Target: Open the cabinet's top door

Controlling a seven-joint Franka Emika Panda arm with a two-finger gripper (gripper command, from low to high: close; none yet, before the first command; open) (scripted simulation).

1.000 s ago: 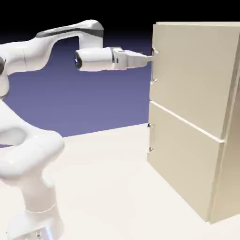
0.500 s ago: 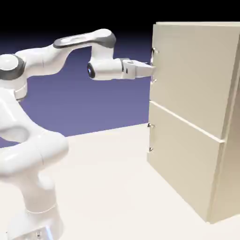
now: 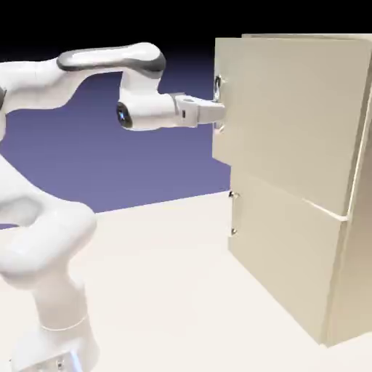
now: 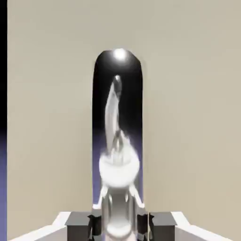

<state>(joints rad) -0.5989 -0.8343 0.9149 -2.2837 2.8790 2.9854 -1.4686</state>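
Observation:
The tall beige cabinet [image 3: 305, 240] stands at the right of the exterior view. Its top door [image 3: 290, 109] is swung a little way out, its left edge standing proud of the lower panel. My gripper [image 3: 218, 110] is shut on the top door's small vertical metal handle [image 3: 218, 102], with the arm stretched out level toward it. In the hand view the shiny handle [image 4: 117, 141] fills the middle against the beige top door [image 4: 188, 117], pinched between my two grey fingertips [image 4: 79, 225].
The lower door [image 3: 283, 254] is closed, with its own small handle [image 3: 232, 213] near its left edge. My arm's base [image 3: 58, 320] stands at the lower left on the pale table [image 3: 182, 290].
The gripper closed on the top door's handle and pulled left. The door's handle edge has swung out from the cabinet front.

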